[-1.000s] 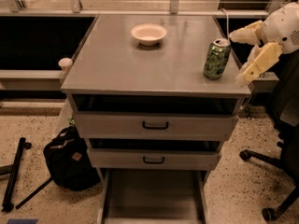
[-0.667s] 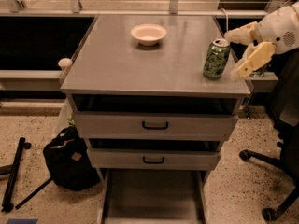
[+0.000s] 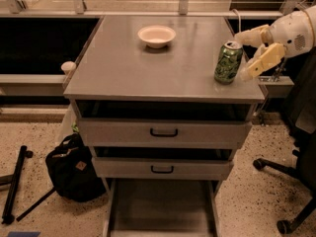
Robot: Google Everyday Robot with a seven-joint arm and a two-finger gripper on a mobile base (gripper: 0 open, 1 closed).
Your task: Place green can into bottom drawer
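The green can (image 3: 228,62) stands upright near the right edge of the grey cabinet top (image 3: 148,63). My gripper (image 3: 243,54) comes in from the right at can height, open, with one pale finger (image 3: 249,35) behind the can's top and the other finger (image 3: 261,61) to its right, close beside it. The fingers do not clasp the can. The bottom drawer (image 3: 162,209) is pulled out at the foot of the cabinet, showing a plain grey floor with nothing in it.
A pale bowl (image 3: 156,35) sits at the back middle of the top. Two upper drawers with black handles (image 3: 164,132) are slightly open. A black bag (image 3: 74,168) and black poles (image 3: 14,181) lie on the floor at left; an office chair base (image 3: 286,181) stands at right.
My gripper has moved left toward the can, so its fingers now flank the can's right side. The can has not moved.
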